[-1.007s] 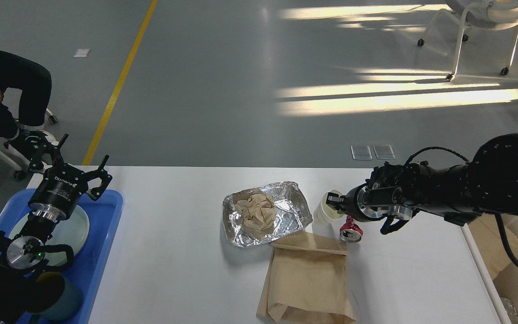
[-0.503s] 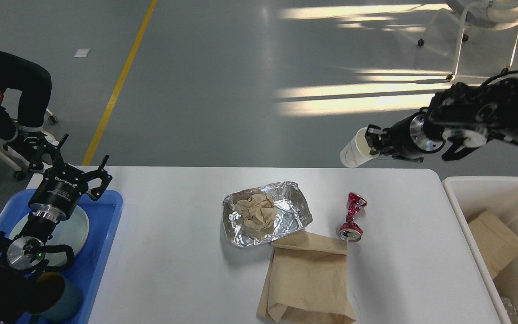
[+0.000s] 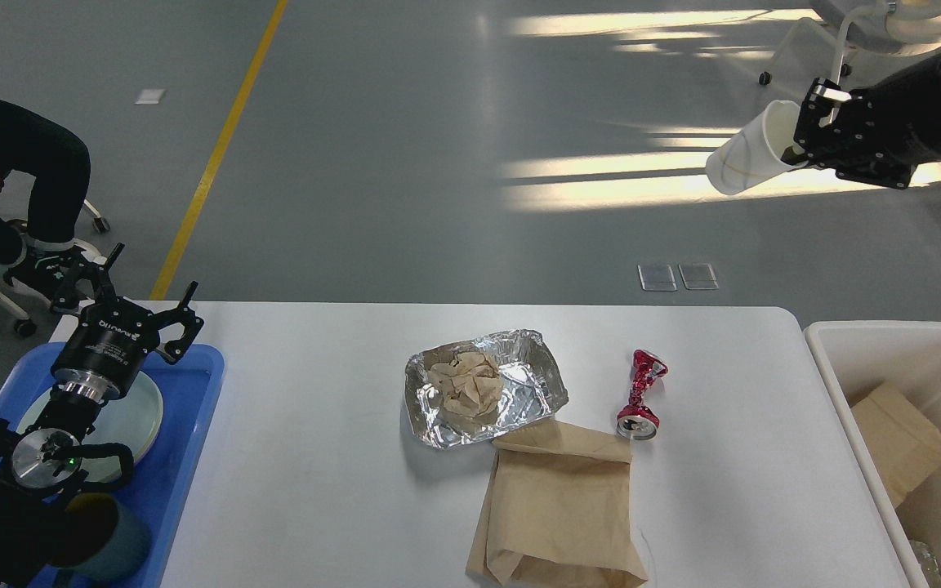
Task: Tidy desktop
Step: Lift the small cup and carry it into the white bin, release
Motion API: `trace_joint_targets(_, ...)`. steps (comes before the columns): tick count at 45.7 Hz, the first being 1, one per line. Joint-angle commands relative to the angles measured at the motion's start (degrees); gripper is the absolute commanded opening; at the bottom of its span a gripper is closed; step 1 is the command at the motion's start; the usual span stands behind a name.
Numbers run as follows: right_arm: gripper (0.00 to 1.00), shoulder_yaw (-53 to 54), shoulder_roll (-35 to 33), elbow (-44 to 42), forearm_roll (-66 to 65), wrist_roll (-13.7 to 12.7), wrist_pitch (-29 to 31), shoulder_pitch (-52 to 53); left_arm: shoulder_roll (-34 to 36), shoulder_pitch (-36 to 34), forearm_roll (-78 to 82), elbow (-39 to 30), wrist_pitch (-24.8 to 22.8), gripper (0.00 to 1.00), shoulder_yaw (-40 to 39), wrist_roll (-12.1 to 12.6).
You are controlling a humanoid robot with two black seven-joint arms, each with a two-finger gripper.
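Note:
The white desktop holds a foil tray with crumpled brown paper, a crushed red can and a flat brown paper bag. My right gripper is shut on a white paper cup and holds it high above the floor, beyond the desktop's far right corner. My left gripper is open and empty above the blue tray at the left.
The blue tray carries a pale plate and a dark teal cup. A cream-white bin with a brown paper bag inside stands at the desktop's right edge. A seated person is at far left.
My right gripper took the white cup from beside the red can, lifted it off the desktop and carried it up and to the right. The left arm has not moved.

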Motion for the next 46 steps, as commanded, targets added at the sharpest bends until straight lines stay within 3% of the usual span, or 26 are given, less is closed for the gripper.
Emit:
trace_joint_targets(1,0.0,0.0,-1.04,-9.69,0.25,-0.09,-4.76,-12.86,0.0,-0.01,0.0,0.0,0.0,0.96,0.0,0.0)
trace_joint_targets(10,0.0,0.79,-1.04,-22.36,1.13,0.0,-14.6,-33.17,0.0,-0.01,0.0,0.0,0.0,0.96,0.0,0.0)
trace_joint_targets(23,0.0,1.76,-0.51,-25.08,1.04,0.0,-26.47,-50.49,0.0,-0.01,0.0,0.0,0.0,0.96,0.0,0.0)
trace_joint_targets(25,0.13,1.84,-0.25,-26.4,1.04,-0.09,-27.35,-52.86,0.0,-0.01,0.0,0.0,0.0,0.96,0.0,0.0)
trace_joint_targets(26,0.26,1.84,0.1,-27.02,1.04,-0.09,-27.79,-53.83,0.0,0.08,0.0,0.0,0.0,0.96,0.0,0.0)
trace_joint_targets(30,0.92,1.93,2.12,-30.09,1.04,0.0,-30.08,-57.17,0.0,-0.01,0.0,0.0,0.0,0.96,0.0,0.0)
trace_joint_targets(31,1.0,2.02,2.56,-30.88,1.04,-0.09,-30.69,-57.79,0.0,0.08,0.0,0.0,0.0,0.96,0.0,0.0)
trace_joint_targets(42,1.0,1.85,3.53,-31.51,1.13,-0.09,-31.23,-58.77,0.0,-0.01,0.0,0.0,0.0,0.96,0.0,0.0)
trace_joint_targets(46,1.0,1.58,4.06,-30.72,1.13,-0.09,-30.96,-54.48,0.0,-0.01,0.0,0.0,0.0,0.96,0.0,0.0)
